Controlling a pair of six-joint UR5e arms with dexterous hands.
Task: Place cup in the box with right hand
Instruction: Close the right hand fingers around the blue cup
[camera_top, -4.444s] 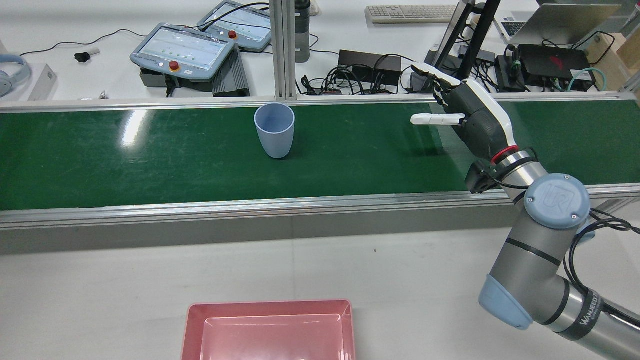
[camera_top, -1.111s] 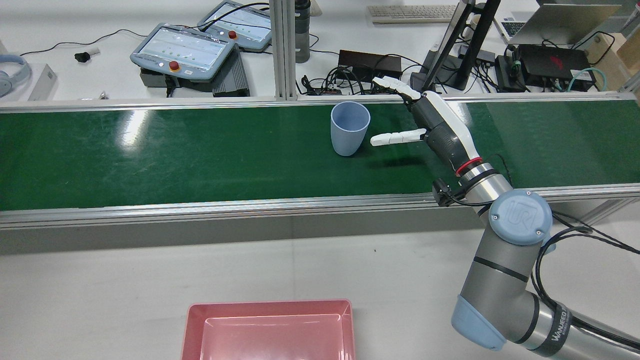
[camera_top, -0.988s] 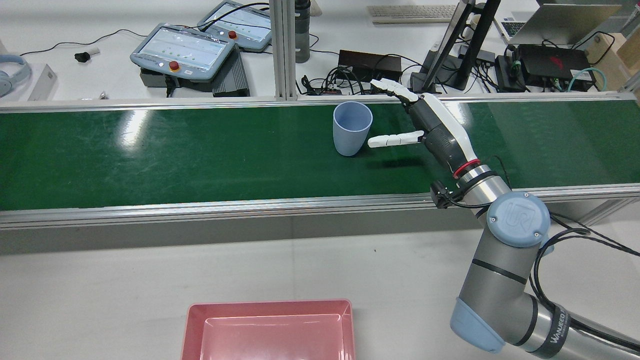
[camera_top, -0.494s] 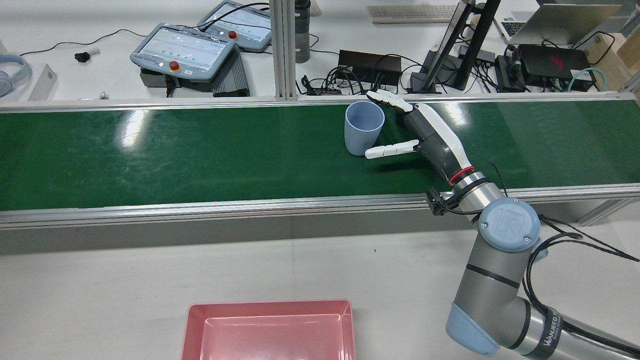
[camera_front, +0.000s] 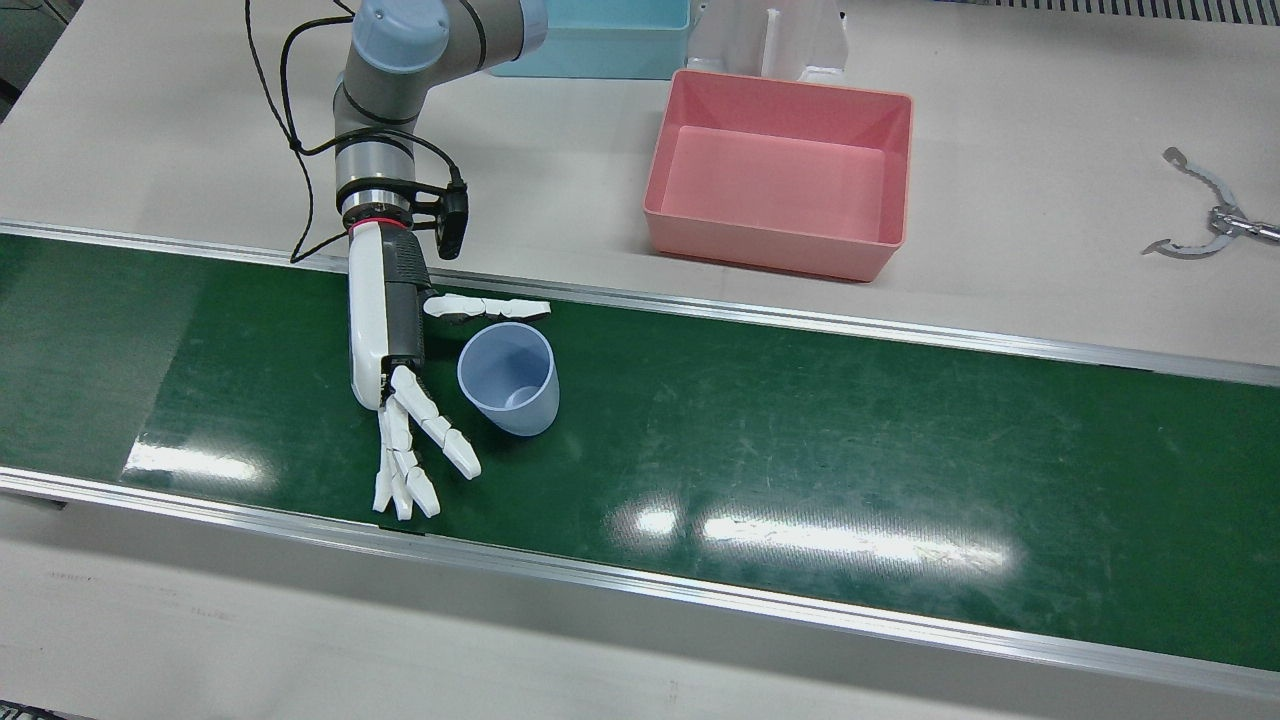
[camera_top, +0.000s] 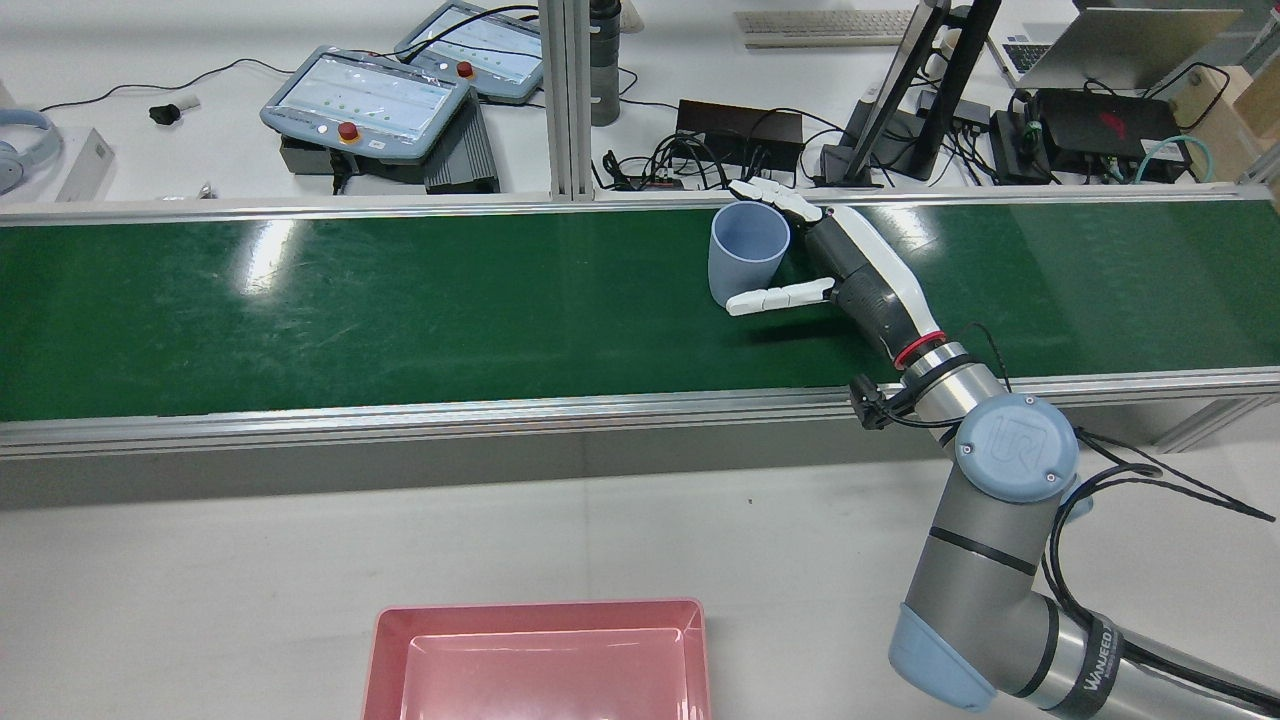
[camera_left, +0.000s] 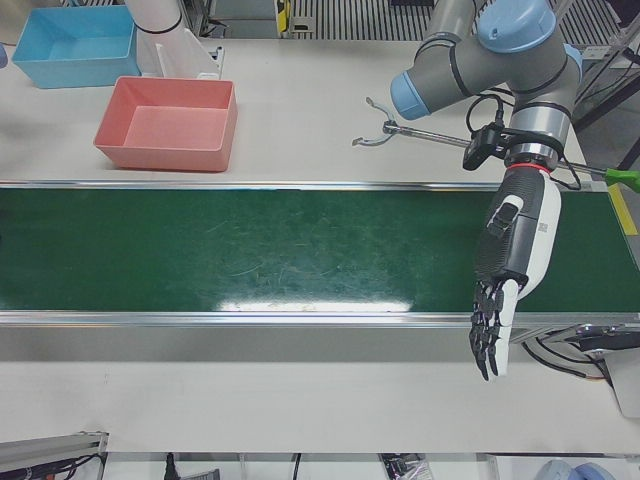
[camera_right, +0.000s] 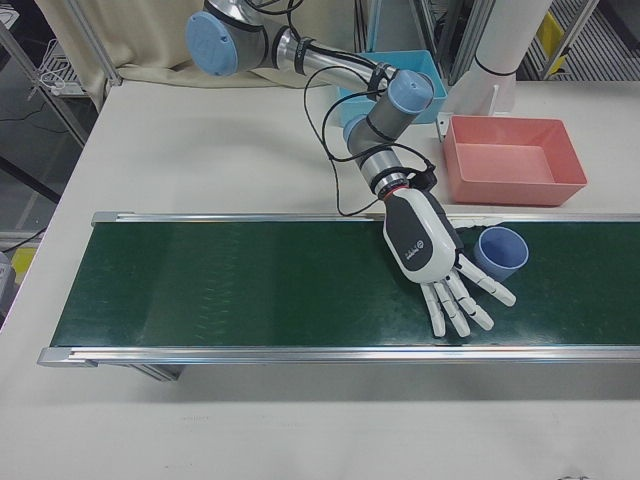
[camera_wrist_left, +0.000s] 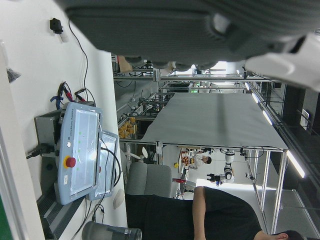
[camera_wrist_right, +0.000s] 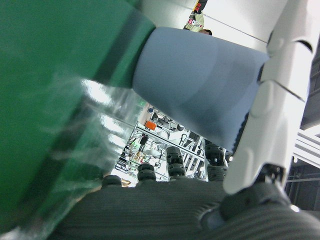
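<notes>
Cup, pale blue, upright on green belt, mouth up, nothing in it. Right hand low over belt, palm facing cup, fingers spread; thumb stretched along cup's near side, other fingers along far side; cup sits in gap, not clasped. Contact with cup: cannot tell. Left hand held nearly level at belt's far end, spread, holding nothing. Pink box on pale table beside belt, well apart from cup. Control tablets and cables beyond belt.
</notes>
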